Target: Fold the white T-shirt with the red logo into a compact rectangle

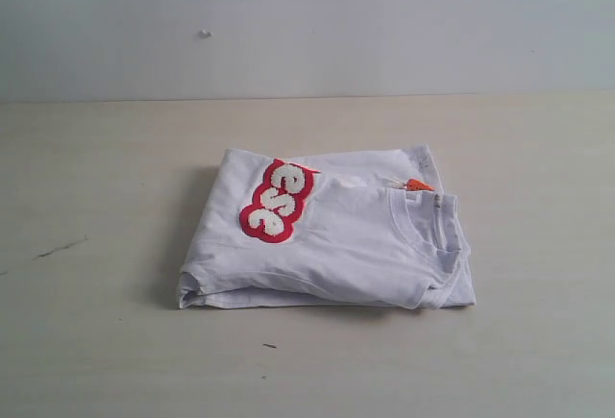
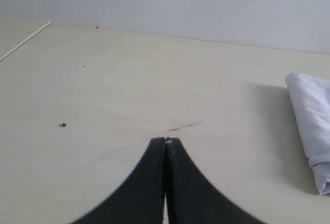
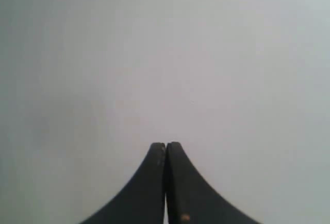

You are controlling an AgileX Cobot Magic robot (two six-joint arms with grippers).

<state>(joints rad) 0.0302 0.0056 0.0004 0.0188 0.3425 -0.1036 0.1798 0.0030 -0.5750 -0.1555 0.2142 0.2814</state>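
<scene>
White T-shirt [image 1: 356, 245] at the middle of the table [image 1: 96, 341], folded into a compact, roughly rectangular bundle, several layers thick, with soft rounded folds along the near and left edges. Thin, smooth cotton, lightly creased. On the top layer, toward the left, the red logo [image 1: 277, 202]: fuzzy, towelling-like white bubble letters on a thick red outline, turned sideways, only "ese" showing, the rest tucked under a fold. Toward the right, the ribbed crew collar [image 1: 423, 221], curved and lying flat on top. Just behind it, a small orange tag [image 1: 419, 185] peeking out.

Under the bundle, a pale beige matte tabletop with faint wood-like streaks. Left of the shirt and well apart from it, a thin dark scratch [image 1: 60, 247]. Behind the table, a plain grey-white wall [image 1: 307, 24] with one small speck [image 1: 205, 33].

Left gripper [image 2: 166, 141] well above bare table, short of that scratch, aimed across the surface toward the wall, black tapered fingers [image 2: 149, 183] pressed together, nothing between them. Rolled edge of the shirt [image 2: 312, 116] off to one side, well clear of the tip.

Right gripper [image 3: 166, 144] likewise closed tight and empty, smooth black fingers [image 3: 185, 193] meeting in a narrow seam, facing a blank pale surface.
</scene>
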